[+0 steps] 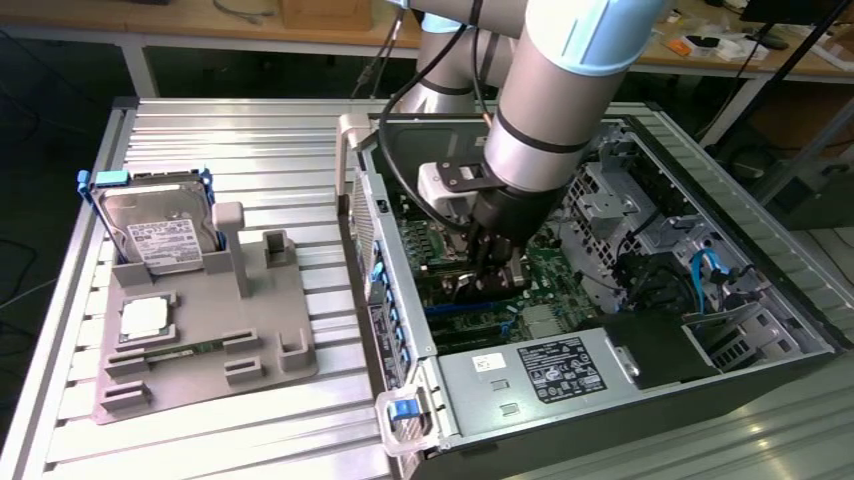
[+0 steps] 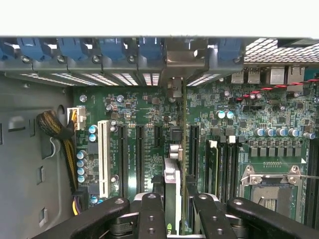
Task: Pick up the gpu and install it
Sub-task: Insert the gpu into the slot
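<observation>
Gripper (image 2: 172,215) partly closed, clamping gpu (image 2: 171,181) edge-on over motherboard (image 2: 144,112); install step, seating judged to need square slot alignment.

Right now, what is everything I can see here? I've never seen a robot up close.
table: one, silver, ribbed, under everything
computer case: one, grey and black, open, at the exterior view's right
motherboard: one, green, inside the case
gpu: one, dark, thin, edge-on above the motherboard's slots
holder: one, grey, at the exterior view's left
hard drive: one, silver with white label and blue frame, standing in the holder
arm: one, silver with light blue caps, reaching into the case
gripper: one, black, shut on the gpu
</observation>
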Robot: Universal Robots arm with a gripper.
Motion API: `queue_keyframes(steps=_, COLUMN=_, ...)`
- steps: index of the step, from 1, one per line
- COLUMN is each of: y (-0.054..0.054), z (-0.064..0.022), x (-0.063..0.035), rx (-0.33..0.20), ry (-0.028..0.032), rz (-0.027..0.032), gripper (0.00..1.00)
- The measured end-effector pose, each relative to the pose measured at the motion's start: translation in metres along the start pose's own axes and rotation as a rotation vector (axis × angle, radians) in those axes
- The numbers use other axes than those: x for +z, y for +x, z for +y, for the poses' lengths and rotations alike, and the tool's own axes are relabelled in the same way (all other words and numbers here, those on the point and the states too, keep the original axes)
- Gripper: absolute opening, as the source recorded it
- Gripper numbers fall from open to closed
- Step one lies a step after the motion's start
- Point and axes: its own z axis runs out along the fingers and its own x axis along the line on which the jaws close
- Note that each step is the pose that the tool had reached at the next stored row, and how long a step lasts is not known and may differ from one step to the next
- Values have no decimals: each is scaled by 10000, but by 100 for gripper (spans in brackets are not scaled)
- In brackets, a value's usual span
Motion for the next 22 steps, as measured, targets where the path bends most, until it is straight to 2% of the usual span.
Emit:
queue_keyframes(steps=10, y=0, z=5, x=21, rx=0, ry=2, rz=-58, gripper=27)
queue_keyframes(steps=22, y=0, z=8, x=52, rx=-1, ry=1, rz=-70, gripper=27)
